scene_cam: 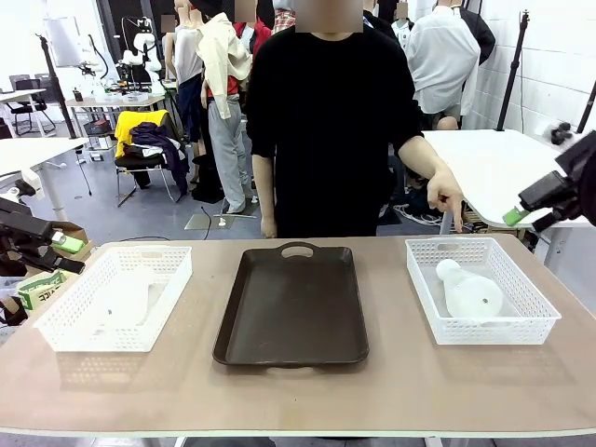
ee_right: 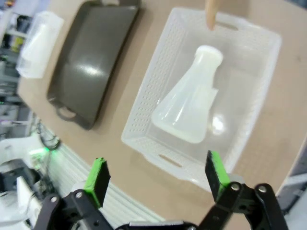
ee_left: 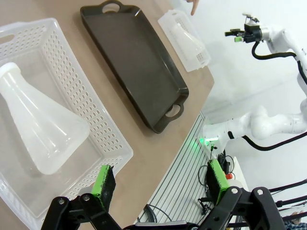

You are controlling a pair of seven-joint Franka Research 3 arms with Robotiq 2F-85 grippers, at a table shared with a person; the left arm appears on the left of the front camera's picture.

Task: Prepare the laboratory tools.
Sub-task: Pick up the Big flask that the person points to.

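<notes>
Two frosted-white conical flasks lie on their sides, one in each white mesh basket. The left flask [scene_cam: 126, 303] [ee_left: 41, 127] rests in the left basket [scene_cam: 149, 253] [ee_left: 88, 103]. My left gripper [scene_cam: 63, 253] [ee_left: 160, 182] hovers open above that basket's near-left corner, holding nothing. The right flask [scene_cam: 468, 291] [ee_right: 189, 103] lies in the right basket [scene_cam: 494, 331] [ee_right: 144, 100], neck toward the person. High off the table's right edge, my right gripper [scene_cam: 526, 212] [ee_right: 156, 175] is open and empty. The person's finger [scene_cam: 447, 219] [ee_right: 211, 12] points at the right basket's far rim.
A dark brown tray [scene_cam: 293, 303] [ee_left: 132, 62] [ee_right: 91, 57] with handles lies bare between the two baskets. The person stands at the far side of the table, behind the tray. Bare tabletop runs along the near edge.
</notes>
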